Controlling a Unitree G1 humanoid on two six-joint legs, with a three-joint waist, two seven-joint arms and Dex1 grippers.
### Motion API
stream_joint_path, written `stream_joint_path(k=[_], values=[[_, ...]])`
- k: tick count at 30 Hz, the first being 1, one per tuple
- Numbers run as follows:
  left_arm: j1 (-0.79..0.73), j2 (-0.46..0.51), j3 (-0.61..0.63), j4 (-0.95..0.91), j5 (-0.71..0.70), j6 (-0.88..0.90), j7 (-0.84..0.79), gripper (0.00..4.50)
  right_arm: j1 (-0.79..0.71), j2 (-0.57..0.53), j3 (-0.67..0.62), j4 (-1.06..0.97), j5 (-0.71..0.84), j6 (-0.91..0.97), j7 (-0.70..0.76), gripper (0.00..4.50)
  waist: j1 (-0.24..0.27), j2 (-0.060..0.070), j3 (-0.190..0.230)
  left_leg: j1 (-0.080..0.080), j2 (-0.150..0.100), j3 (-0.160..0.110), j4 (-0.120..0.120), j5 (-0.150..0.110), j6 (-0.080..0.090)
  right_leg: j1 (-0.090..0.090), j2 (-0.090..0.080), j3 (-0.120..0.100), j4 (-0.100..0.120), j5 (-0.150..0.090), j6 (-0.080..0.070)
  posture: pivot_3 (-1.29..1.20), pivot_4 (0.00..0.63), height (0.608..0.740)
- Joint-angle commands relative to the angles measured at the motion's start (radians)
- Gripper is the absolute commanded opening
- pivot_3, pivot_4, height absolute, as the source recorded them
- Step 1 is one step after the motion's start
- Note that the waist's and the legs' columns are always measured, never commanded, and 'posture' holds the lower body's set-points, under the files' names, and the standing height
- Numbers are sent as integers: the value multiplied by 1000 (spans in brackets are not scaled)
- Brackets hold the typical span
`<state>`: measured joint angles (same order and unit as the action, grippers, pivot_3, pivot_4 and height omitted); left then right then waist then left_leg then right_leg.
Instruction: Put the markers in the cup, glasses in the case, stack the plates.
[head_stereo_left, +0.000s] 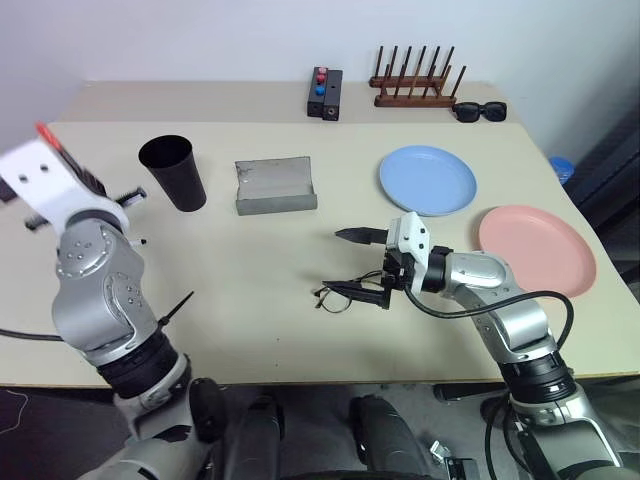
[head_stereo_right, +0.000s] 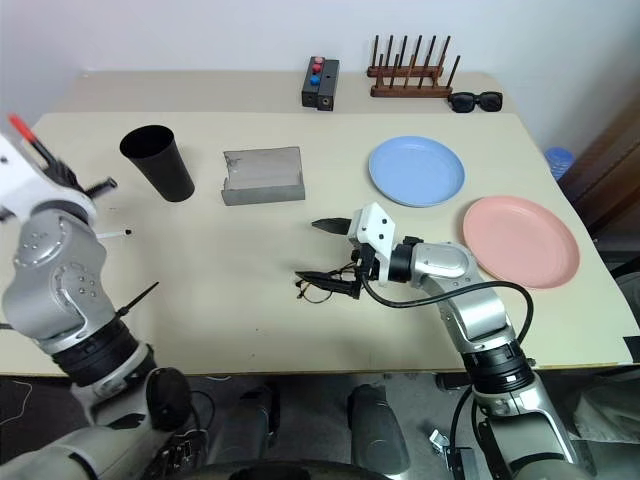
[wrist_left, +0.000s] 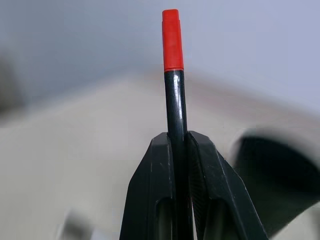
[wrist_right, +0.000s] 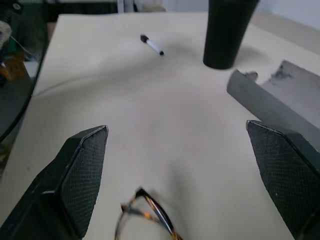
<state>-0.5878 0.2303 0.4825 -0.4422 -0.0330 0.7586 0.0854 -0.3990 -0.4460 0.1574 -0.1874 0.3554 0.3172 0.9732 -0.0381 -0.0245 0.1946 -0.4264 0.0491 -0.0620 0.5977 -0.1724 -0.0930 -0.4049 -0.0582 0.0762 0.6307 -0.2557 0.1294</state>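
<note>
My left gripper (wrist_left: 179, 137) is shut on a dark marker with a red end (wrist_left: 171, 40), held up in the air at the table's left, left of the black cup (head_stereo_left: 175, 172). A whitish marker (head_stereo_right: 125, 233) lies on the table in front of the cup. The grey case (head_stereo_left: 275, 185) lies open right of the cup. The wire-framed glasses (head_stereo_left: 338, 294) rest mid-table. My right gripper (head_stereo_left: 358, 264) is open, level and pointing left, with its nearer finger right by the glasses (wrist_right: 147, 215). The light blue plate (head_stereo_left: 428, 180) and the pink plate (head_stereo_left: 535, 248) lie apart on the right.
A black box with red and blue buttons (head_stereo_left: 324, 93), a wooden peg rack (head_stereo_left: 415, 85) and chunky black sunglasses (head_stereo_left: 480, 110) stand along the table's far edge. The table's front edge (head_stereo_left: 330, 380) runs beneath my arms.
</note>
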Motion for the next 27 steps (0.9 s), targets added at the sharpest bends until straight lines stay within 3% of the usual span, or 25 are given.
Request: stream_joint_path(k=[1, 6, 14, 21, 27], values=[[-36, 73, -114, 93, 17, -181, -83, 48, -43, 31, -15, 18, 8, -28, -23, 4500, 0, 0, 0, 0, 0, 0, 0, 0, 0, 0, 0, 0, 0, 0, 0, 0, 150, 740], [-146, 115, -177, 409, 38, -451, -84, 48, -111, 102, -20, 43, 17, -22, -75, 4500, -1, 0, 0, 0, 0, 0, 0, 0, 0, 0, 0, 0, 0, 0, 0, 0, 150, 740], [-233, 128, -171, 775, 39, -724, 10, 48, -131, 225, 10, 17, -20, -17, -220, 4500, -4, 0, 0, 0, 1, 0, -3, 0, 0, -2, 0, -1, 1, 1, 2, 0, 150, 740], [-239, 130, -180, 896, 24, -826, 38, 48, -126, 297, 19, 25, -91, -36, -360, 4500, 3, 0, 0, 0, 1, 0, -3, 1, 0, -2, 0, -1, 1, 1, 3, 0, 150, 740], [-243, 125, -190, 933, 18, -861, 44, 48, -120, 308, 18, 27, -92, -36, -389, 4500, 3, 0, 0, 0, 1, 0, -3, 1, 0, -2, 0, -1, 1, 1, 3, 0, 150, 740]])
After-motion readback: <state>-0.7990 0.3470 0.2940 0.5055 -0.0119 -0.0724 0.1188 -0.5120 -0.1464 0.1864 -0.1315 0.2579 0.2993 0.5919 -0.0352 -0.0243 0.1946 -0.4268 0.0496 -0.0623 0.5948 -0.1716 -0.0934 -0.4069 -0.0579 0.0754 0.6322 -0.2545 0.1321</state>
